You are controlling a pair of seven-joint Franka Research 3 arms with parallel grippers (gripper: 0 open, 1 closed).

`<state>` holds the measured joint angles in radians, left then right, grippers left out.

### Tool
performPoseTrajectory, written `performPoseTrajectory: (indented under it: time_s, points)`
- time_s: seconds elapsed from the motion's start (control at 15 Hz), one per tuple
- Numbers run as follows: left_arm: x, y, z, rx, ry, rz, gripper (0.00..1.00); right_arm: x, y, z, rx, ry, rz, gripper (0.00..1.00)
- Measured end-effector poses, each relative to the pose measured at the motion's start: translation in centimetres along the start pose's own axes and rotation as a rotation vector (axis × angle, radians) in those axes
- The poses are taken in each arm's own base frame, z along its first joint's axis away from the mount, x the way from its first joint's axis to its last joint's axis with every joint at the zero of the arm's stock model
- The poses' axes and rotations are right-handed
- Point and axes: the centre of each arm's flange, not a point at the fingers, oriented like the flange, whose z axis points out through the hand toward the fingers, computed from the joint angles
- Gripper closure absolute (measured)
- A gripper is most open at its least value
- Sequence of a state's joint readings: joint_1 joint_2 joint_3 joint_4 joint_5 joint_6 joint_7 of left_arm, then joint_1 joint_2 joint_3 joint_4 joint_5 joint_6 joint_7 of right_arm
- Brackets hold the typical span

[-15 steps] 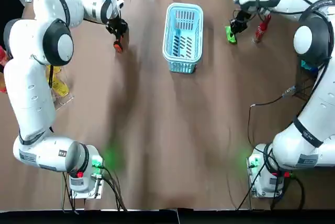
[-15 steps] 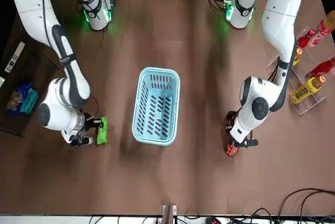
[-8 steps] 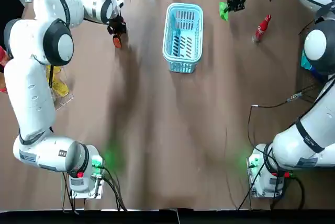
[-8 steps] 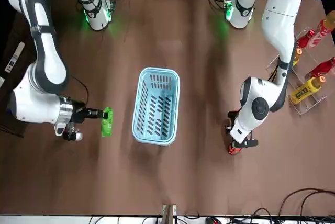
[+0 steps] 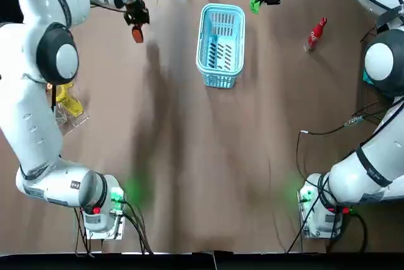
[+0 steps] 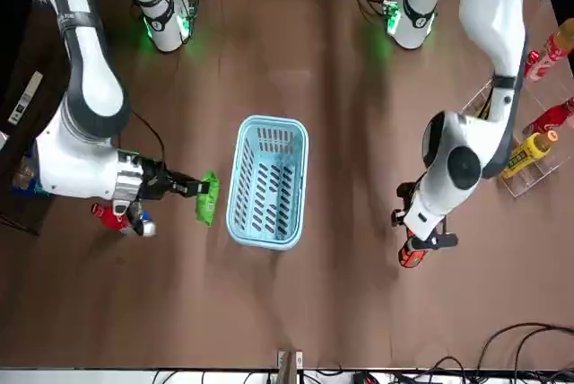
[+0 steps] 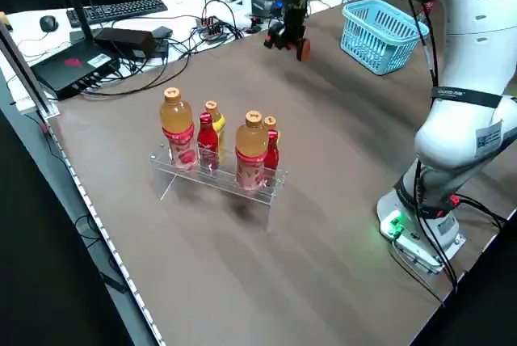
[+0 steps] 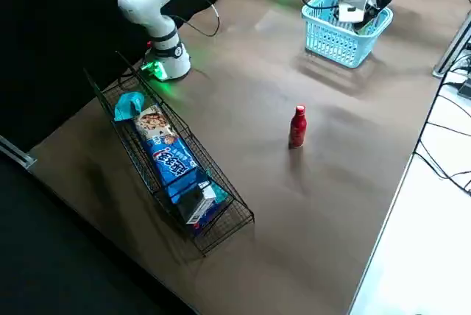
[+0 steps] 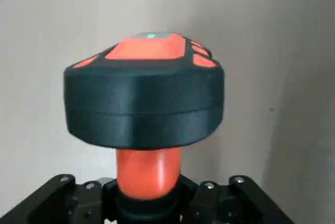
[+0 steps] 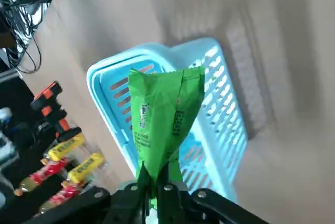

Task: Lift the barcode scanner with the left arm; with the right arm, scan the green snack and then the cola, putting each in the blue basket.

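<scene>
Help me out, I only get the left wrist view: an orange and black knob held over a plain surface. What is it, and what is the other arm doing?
Observer: That knob is the barcode scanner, gripped by the left gripper on the robot's left of the blue basket.
Operator: And the other arm?
Observer: The right gripper holds the green snack just outside the basket's rim, on the opposite side from the scanner.
Operator: Is anything else waiting?
Observer: Yes, the cola stands upright on the table, farther out on the right arm's side, with no gripper near it.
</scene>
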<state>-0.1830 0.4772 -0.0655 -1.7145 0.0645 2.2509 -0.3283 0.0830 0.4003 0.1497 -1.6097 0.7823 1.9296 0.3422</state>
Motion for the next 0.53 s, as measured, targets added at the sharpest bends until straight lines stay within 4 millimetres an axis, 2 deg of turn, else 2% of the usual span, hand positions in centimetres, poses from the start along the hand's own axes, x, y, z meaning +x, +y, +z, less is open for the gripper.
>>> performPoseTrajectory:
  time_s: [0.27,0.53]
  points:
    - [-2.3,2.7,-6.9,-0.014,-0.036,-0.004,0.94,-1.2,-1.8,0.9,0.007,-0.015,0.136,0.93]
    - [-4.6,5.5,-13.7,-0.215,-0.139,-0.096,0.94,-3.6,-4.3,3.4,-0.013,-0.042,0.075,0.93]
